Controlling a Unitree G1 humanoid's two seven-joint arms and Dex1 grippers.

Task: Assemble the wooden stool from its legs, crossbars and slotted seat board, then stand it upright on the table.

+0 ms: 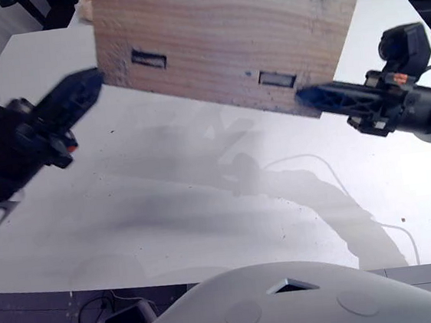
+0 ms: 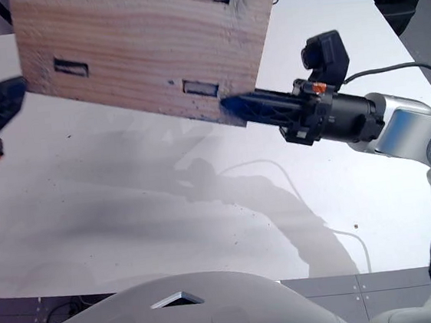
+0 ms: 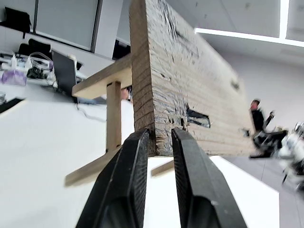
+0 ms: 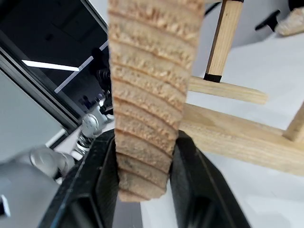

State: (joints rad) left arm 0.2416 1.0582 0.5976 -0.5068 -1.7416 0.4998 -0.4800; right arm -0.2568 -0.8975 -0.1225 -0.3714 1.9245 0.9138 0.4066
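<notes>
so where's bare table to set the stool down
Bare: the wide table stretch below the raised seat board, between left gripper and right gripper, down to the near edge. On the robot's right, the thin loop is just a cable's shadow. Behind the board, the legs crowd it.

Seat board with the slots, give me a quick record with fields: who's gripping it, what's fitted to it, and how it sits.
Item: pale wooden slotted seat board
Slots showing: three rectangular slots
Left gripper: shut on one edge of the board
Right gripper: shut on the opposite edge
Fitted: wooden legs joined by a crossbar, behind the board
Pose: board on edge over the white table, stool not upright
</notes>
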